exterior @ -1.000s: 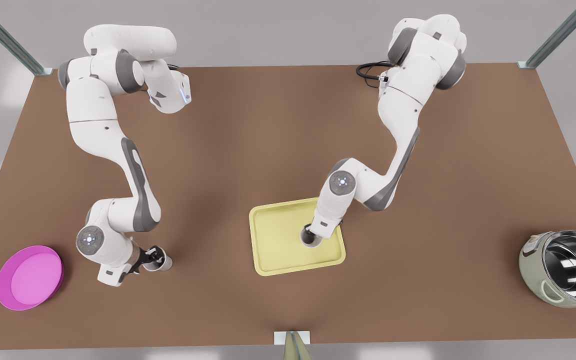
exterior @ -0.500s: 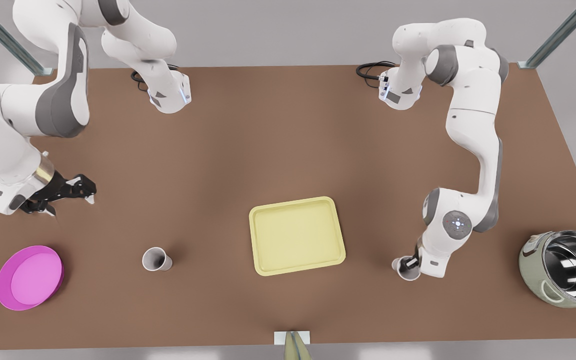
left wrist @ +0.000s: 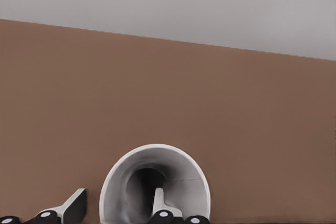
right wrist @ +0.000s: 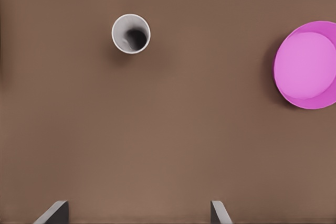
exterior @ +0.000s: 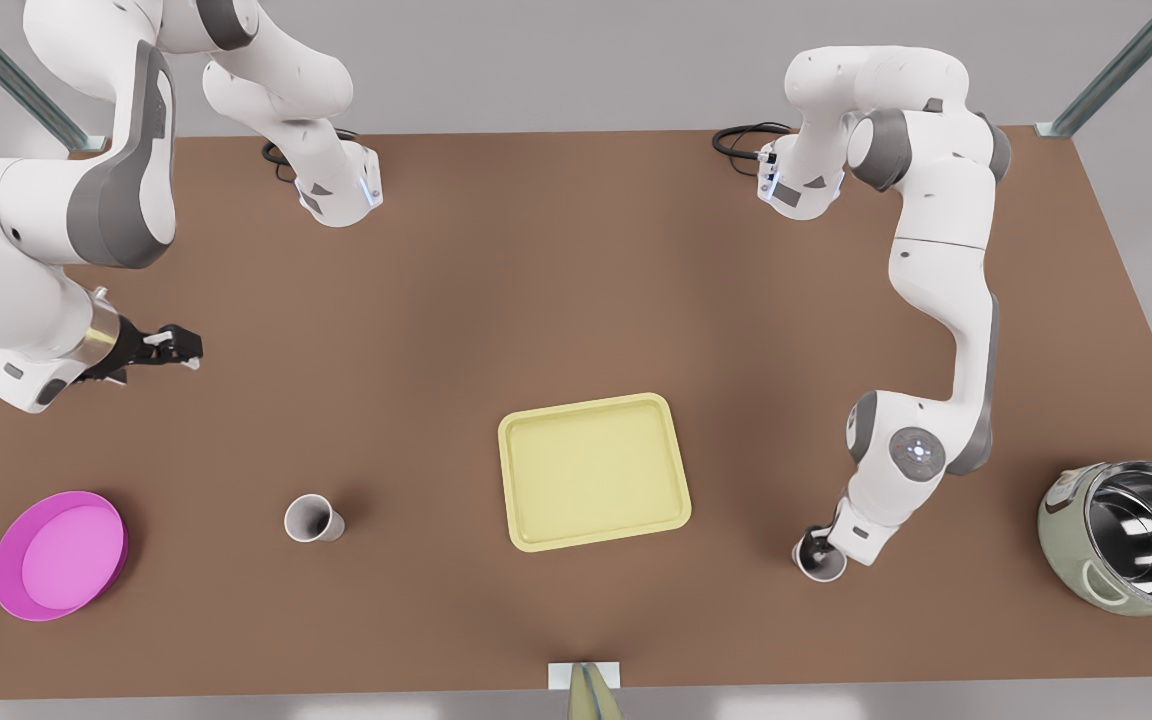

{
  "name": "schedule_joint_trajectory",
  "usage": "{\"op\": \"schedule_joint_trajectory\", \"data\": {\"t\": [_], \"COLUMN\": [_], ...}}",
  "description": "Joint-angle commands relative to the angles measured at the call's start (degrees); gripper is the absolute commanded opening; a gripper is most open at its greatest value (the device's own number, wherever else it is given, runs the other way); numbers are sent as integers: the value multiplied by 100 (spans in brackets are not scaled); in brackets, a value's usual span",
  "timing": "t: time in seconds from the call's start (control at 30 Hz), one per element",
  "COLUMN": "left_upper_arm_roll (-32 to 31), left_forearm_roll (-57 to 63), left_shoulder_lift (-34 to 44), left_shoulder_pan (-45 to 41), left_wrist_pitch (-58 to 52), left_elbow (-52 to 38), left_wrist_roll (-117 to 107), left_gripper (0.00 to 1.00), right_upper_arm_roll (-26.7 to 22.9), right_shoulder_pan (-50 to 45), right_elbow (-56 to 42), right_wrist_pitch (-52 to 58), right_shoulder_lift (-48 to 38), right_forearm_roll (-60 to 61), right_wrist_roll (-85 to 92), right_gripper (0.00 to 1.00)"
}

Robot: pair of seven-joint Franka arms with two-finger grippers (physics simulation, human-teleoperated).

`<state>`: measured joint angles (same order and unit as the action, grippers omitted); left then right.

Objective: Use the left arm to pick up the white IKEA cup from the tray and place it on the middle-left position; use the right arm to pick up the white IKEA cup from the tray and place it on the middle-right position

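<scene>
The left end effector [exterior: 816,548] [left wrist: 119,198] straddles the wall of a white cup [exterior: 820,566] [left wrist: 178,177], fingers narrowly apart. The tray [exterior: 593,470] lies well beside it. The right end effector [exterior: 181,347] [right wrist: 139,209] hovers wide open. The second white cup [exterior: 312,519] [right wrist: 130,33] and the pink dish [exterior: 58,555] stand on the table [exterior: 536,280] ahead of it.

The tray [exterior: 591,470] lies near the middle of the table [exterior: 576,280], toward its front edge. One cup [exterior: 313,519] stands upright on the tabletop off the tray's side toward the front view's left, with the round dish [exterior: 58,555] farther out that way. My right gripper [exterior: 181,347] hangs spread wide, behind and above both. Toward the front view's right, the second cup [exterior: 820,562] stands between the tray and the pot [exterior: 1131,550]. My left gripper [exterior: 818,545] is at its rim, one finger [left wrist: 160,203] inside, the other outside, neither touching the wall.
</scene>
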<state>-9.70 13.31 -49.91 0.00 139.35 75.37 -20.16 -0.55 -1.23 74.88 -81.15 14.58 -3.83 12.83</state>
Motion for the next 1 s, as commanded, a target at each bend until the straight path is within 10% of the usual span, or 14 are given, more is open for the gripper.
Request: {"op": "schedule_joint_trajectory", "data": {"t": [0.0,0.53,0.73,0.8,0.97], "left_upper_arm_roll": [3,-6,-111,-41,-32], "left_forearm_roll": [304,304,-1398,-1568,-1559], "left_shoulder_lift": [16,130,2747,4673,4516], "left_shoulder_pan": [0,35,298,343,413], "left_wrist_pitch": [-4,-320,-4492,-4004,-4056], "left_elbow": [-5,66,83,2077,1656], "left_wrist_roll": [1058,1198,1822,1823,1814], "left_gripper": [100,100,100,100,100], "right_upper_arm_roll": [2,-16,-42,-59,-77], "right_shoulder_pan": [0,-9,0,-9,0], "right_elbow": [0,-9,-9,-9,-9], "right_wrist_pitch": [108,125,125,125,125], "right_shoulder_lift": [1,-25,-25,-25,-25], "right_forearm_roll": [5,5,-4,-4,-13], "right_wrist_roll": [-571,-536,-528,-528,-519], "right_gripper": [100,100,100,100,100]}}
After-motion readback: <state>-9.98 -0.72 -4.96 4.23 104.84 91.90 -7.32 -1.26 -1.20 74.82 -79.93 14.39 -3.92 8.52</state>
